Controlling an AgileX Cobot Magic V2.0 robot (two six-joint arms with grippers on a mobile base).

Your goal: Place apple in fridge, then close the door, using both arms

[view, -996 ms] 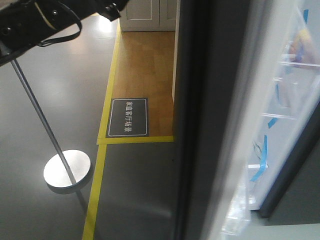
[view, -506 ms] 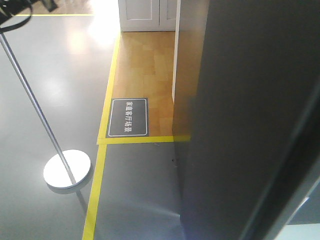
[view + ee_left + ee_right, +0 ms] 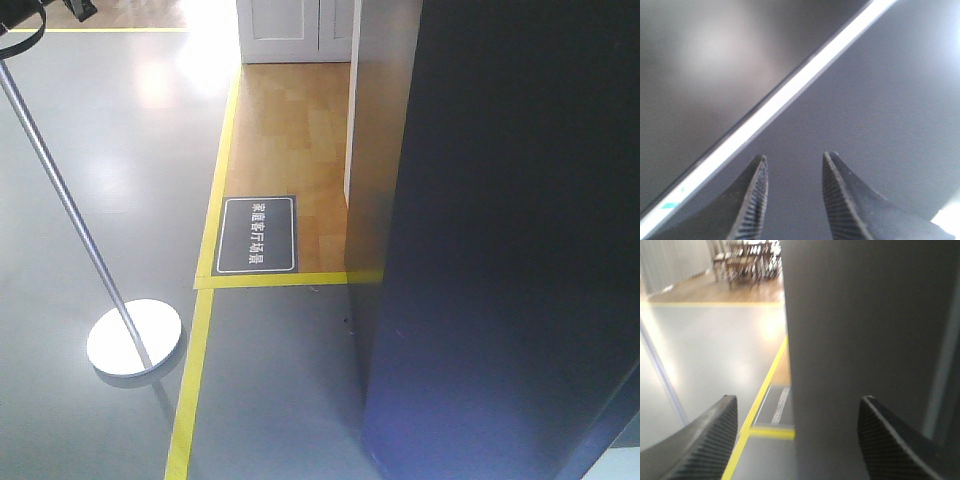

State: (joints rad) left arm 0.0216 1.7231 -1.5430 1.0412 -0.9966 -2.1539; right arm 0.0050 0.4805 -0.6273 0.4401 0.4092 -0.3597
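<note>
The door [image 3: 500,230] of the fridge shows its dark grey outside and fills the right of the front view; none of the white inside shows there. My left gripper [image 3: 795,156] is open with nothing between its fingers, close against a dark panel [image 3: 880,100]. A narrow bright white strip [image 3: 790,92] crosses that view diagonally between two dark panels, with a speck of blue tape [image 3: 670,205] at its lower end. My right gripper [image 3: 798,398] is wide open and empty, facing the door's dark surface [image 3: 865,315]. The apple is out of view.
A metal pole stand [image 3: 60,200] with a round base [image 3: 134,337] stands on the grey floor at left. Yellow floor tape [image 3: 200,340] borders a wood-floor area with a dark sign [image 3: 258,234]. A white panelled room door [image 3: 295,30] is at the back.
The door has swung round: its white inside with clear bins and blue tape showed a second ago, now only the dark outside. The black arm at top left has moved further left, almost out of the front view.
</note>
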